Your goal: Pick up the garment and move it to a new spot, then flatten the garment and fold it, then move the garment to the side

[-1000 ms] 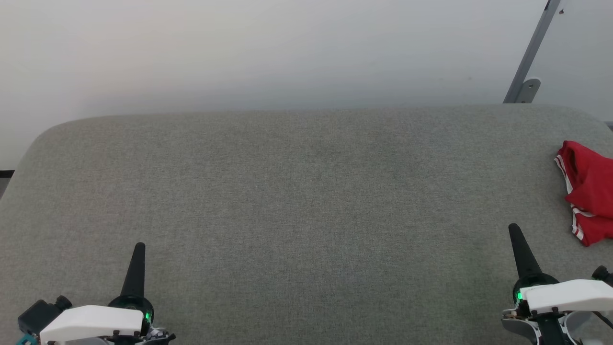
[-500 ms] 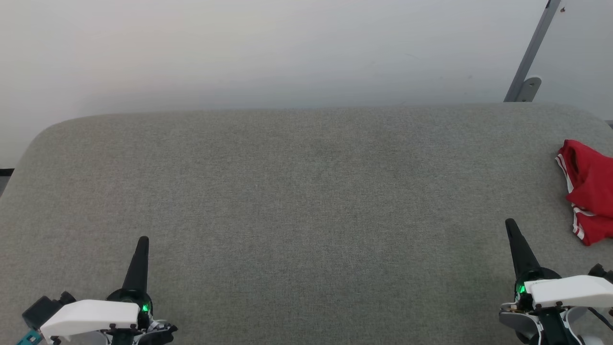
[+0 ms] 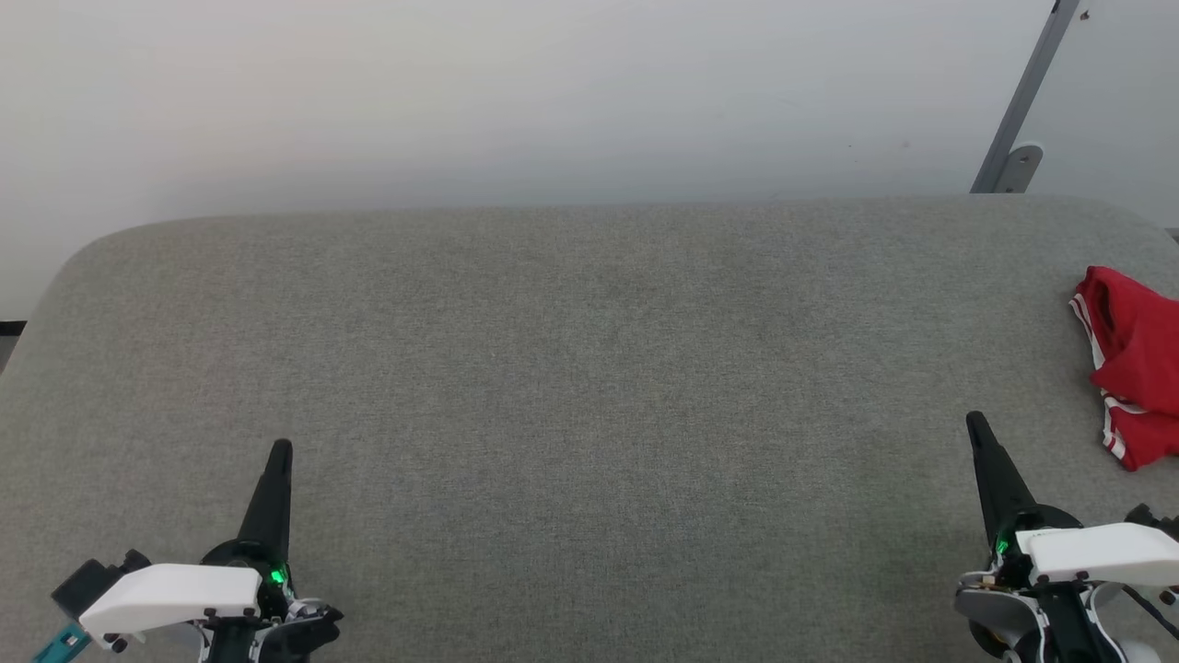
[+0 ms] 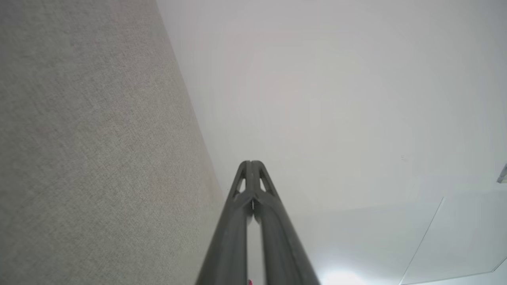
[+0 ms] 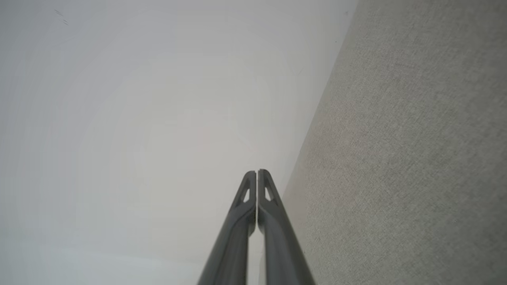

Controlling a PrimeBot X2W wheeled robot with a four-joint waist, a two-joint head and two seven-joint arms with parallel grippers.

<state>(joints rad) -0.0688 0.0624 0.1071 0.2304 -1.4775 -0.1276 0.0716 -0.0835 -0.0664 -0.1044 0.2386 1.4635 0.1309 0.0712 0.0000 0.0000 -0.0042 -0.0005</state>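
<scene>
1. You have the garment lying bunched at the right edge of the grey padded table, partly cut off by the frame.
2. Your left gripper is over the near-left corner, fingers pressed together.
3. Your right gripper is over the near-right corner, fingers together, near the garment but apart from it.

A wide table covered in grey woven fabric spans the head view, and its 2 far corners are rounded. Behind it stands a plain white wall. At the upper right, 1 grey metal bar slants across the wall. A small rounded bracket sits at its lower end, just past the table's far edge.
</scene>
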